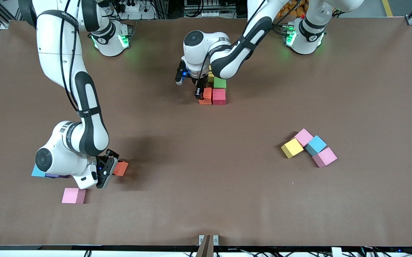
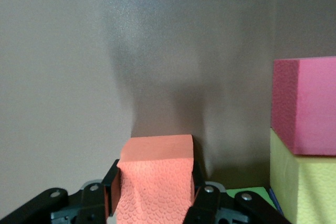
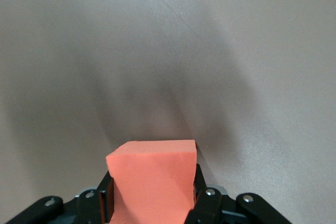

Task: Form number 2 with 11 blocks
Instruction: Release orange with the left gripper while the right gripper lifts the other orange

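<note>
My left gripper [image 1: 201,95] [image 2: 154,195] is shut on an orange block [image 1: 207,97] [image 2: 156,153], squeezing it. That block is down beside a pink block [image 1: 219,96] [image 2: 304,106], next to a green block [image 1: 220,82] and a yellow block [image 1: 211,76] [image 2: 302,187]; these stand together mid-table near the bases, and no number 2 can be read from them. My right gripper [image 1: 110,168] [image 3: 152,195] is shut on another orange block [image 1: 121,167] [image 3: 152,161], low over the table toward the right arm's end.
A pink block [image 1: 73,195] lies nearer the front camera than the right gripper. A light blue block [image 1: 38,171] and a purple one [image 1: 56,175] peek out under the right arm. Toward the left arm's end lie yellow [image 1: 292,147], pink [image 1: 303,137], light blue [image 1: 316,145] and pink [image 1: 324,157] blocks.
</note>
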Robot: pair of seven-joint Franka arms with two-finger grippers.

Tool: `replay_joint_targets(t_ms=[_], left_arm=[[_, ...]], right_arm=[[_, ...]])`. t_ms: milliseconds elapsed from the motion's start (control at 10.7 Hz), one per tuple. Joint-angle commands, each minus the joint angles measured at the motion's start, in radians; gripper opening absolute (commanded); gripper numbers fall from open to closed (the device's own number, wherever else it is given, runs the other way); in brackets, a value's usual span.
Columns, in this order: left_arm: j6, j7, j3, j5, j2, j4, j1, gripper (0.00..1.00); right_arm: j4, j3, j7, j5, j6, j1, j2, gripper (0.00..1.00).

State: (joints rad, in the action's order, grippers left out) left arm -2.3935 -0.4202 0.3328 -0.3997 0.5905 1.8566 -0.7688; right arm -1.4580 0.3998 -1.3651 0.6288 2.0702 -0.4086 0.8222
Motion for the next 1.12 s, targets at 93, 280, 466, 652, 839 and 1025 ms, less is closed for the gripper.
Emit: replay_joint_targets(t_ms=[93,280,466,652,839,1025], left_arm=[[-0.022,0.007,-0.001,-0.024,-0.018,0.038,0.003,0.39],[-0.022,0.009,-0.001,-0.024,-0.018,0.036,0.003,1.0],[-0.021,0.017,-0.001,-0.024,-0.02,0.036,0.003,1.0],[-0.021,0.03,0.0,-0.024,-0.026,0.035,0.003,1.0],[-0.021,0.07,0.005,-0.022,-0.029,0.027,0.003,1.0],[-0.019,0.077,0.024,-0.011,-0.044,0.027,0.005,1.0]], right_arm=[[0.001,-0.001,0.004,-0.009,-0.015,0.005,-0.012,0.07],[0.001,-0.001,0.003,-0.009,-0.015,0.008,-0.011,0.07],[0.001,-0.001,0.003,-0.009,-0.015,0.008,-0.011,0.07],[-0.001,-0.001,0.003,-0.009,-0.015,0.008,-0.011,0.07],[0.001,-0.001,0.003,-0.009,-0.016,0.008,-0.011,0.07],[0.005,-0.001,0.007,-0.006,-0.041,0.01,-0.011,0.07]])
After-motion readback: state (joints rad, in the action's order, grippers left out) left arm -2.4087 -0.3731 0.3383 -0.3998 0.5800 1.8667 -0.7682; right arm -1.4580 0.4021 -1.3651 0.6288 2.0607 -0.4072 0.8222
